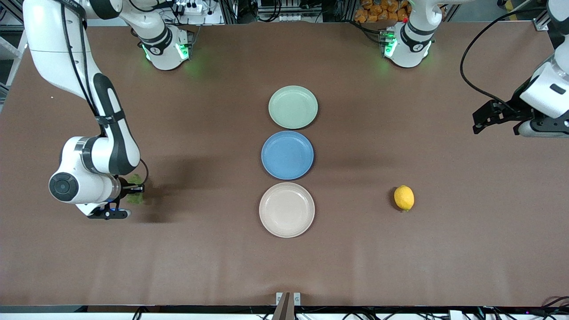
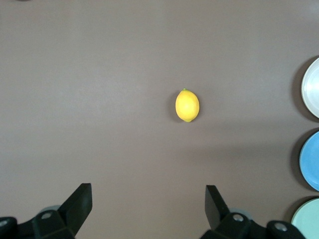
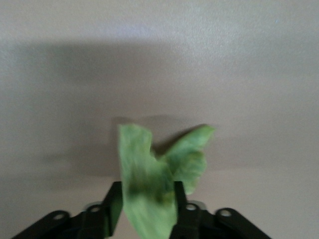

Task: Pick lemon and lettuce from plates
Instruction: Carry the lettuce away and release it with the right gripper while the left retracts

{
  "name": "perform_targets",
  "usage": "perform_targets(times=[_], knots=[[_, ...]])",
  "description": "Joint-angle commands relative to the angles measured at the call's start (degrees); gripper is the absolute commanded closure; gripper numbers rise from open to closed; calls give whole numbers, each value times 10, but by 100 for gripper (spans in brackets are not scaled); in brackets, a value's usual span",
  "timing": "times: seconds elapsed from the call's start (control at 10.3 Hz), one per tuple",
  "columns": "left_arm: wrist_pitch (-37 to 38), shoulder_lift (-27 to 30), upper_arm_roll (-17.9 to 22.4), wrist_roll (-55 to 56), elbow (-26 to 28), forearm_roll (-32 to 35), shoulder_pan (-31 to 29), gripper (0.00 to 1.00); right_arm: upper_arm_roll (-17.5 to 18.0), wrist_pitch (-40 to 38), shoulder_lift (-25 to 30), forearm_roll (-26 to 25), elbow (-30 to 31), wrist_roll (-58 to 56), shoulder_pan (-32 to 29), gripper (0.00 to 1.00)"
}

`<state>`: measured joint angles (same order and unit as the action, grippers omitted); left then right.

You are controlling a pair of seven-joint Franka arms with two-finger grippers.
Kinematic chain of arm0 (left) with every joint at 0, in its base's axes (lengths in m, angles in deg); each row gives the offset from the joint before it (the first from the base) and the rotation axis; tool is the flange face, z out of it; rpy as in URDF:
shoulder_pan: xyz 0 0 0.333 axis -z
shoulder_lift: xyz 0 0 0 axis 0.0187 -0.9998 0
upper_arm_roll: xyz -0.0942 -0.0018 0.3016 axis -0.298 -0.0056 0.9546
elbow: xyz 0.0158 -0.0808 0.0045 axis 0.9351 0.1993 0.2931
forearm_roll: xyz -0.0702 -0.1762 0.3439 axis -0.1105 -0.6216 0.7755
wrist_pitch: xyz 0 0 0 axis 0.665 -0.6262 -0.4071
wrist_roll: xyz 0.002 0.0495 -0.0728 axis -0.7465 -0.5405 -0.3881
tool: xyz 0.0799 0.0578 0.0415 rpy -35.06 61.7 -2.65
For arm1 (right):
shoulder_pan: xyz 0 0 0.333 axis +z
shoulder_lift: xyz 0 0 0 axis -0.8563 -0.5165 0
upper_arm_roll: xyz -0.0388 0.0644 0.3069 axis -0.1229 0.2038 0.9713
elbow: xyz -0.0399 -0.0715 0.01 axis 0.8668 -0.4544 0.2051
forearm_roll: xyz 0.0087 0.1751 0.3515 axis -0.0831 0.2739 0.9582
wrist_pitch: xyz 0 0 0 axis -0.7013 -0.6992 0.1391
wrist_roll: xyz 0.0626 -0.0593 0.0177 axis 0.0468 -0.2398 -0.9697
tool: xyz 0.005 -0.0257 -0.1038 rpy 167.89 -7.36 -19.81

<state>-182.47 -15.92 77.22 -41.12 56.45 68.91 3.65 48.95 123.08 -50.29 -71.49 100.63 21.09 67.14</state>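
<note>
Brown tabletop [image 1: 400, 258] spreads under me. My right fingers [image 3: 144, 204] are opening around the lettuce [image 3: 154, 174], letting it go, low over the right arm's end. My left fingers [image 2: 147, 206] wait spread wide above bare surface, the lemon [image 2: 187, 105] lying ahead of their tips. Three plates [image 1: 286, 210] sit empty mid-table; cables and racks line the edge.

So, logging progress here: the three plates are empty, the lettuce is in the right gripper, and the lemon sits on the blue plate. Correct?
Not quite. The lemon lies on the bare table, toward the left arm's end, not on the blue plate; the front view shows it. The plates are empty, but the right gripper is opening and letting the lettuce go.
</note>
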Motion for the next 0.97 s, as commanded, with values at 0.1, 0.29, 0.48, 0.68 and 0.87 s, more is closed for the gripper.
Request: perform_targets(times=[0.1, 0.29, 0.48, 0.68, 0.87], knots=[[57, -8, -2, -8, -56, 10, 2, 0, 8, -80, 27, 11, -50, -32, -18, 0], [60, -7, 0, -7, -65, -6, -2, 0, 7, -136, 64, 11, -66, -34, -20, 0], [102, -5, 0, -2, -69, -4, -5, 0, 8, -170, 104, 9, -66, -31, -27, 0], [104, -1, 1, -6, -69, -7, -6, 0, 38, -223, 151, 8, -66, -29, -62, 0], [104, -4, -2, -8, -69, -7, -3, 0, 73, -271, 192, 0, -73, -28, -95, 0]])
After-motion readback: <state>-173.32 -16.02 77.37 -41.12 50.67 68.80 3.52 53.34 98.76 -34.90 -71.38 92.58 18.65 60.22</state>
